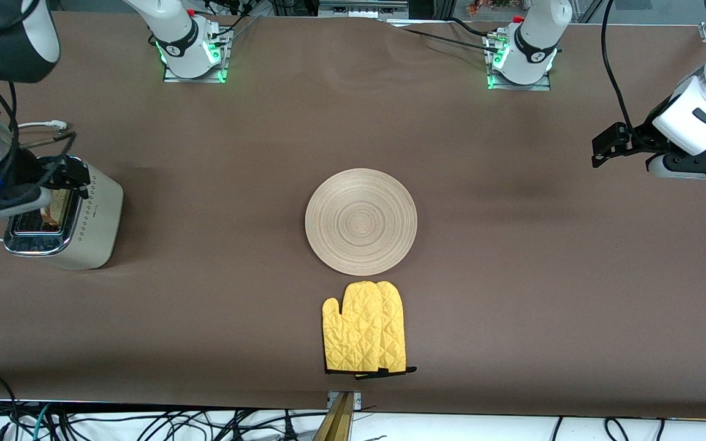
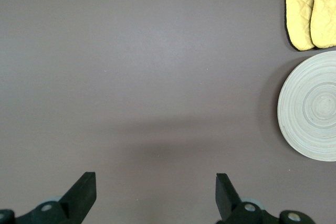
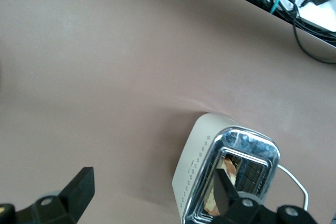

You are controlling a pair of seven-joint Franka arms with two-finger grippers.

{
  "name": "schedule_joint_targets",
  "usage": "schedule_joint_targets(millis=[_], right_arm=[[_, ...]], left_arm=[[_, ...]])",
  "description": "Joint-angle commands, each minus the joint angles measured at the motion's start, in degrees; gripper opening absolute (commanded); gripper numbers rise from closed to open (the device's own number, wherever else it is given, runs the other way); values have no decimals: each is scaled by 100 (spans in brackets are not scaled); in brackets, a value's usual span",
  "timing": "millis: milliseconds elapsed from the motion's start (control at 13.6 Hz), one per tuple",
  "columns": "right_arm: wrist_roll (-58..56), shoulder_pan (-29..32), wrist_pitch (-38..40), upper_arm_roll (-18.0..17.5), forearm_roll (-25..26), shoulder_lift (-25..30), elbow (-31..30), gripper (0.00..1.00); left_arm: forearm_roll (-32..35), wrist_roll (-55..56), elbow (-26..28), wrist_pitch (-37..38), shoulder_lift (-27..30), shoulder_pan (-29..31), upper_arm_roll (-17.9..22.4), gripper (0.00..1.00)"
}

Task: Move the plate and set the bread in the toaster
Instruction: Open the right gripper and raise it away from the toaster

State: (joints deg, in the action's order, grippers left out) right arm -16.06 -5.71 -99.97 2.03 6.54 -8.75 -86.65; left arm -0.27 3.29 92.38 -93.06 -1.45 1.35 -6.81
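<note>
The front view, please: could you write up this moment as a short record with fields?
plate: mid-table, nothing on it
mitts: yellow pair flat on the table, just nearer the front camera than the plate
toaster: at the right arm's end of the table
bread: slice standing in a toaster slot
right gripper: open, over the toaster, holding nothing
left gripper: open, over bare table at the left arm's end, holding nothing
</note>
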Motion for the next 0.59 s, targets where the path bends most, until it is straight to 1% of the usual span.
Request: schedule_joint_targets(millis=[0,147,221,515], right_arm=[[23,447,-23,-264,-56,478,-510,100],[565,824,39,-579,-380,567,-607,100],[847,913,196,-651,-416,585,-599,100],[1096,949,461,-651,-478,533,-678,100]], left_arm=[[-9,40,-176,51,-93,-12,4,100],[-9,40,-176,51,-93,-12,4,100],[-9,40,-176,51,-84,-12,4,100],[-9,40,-176,51,-84,-12,4,100]])
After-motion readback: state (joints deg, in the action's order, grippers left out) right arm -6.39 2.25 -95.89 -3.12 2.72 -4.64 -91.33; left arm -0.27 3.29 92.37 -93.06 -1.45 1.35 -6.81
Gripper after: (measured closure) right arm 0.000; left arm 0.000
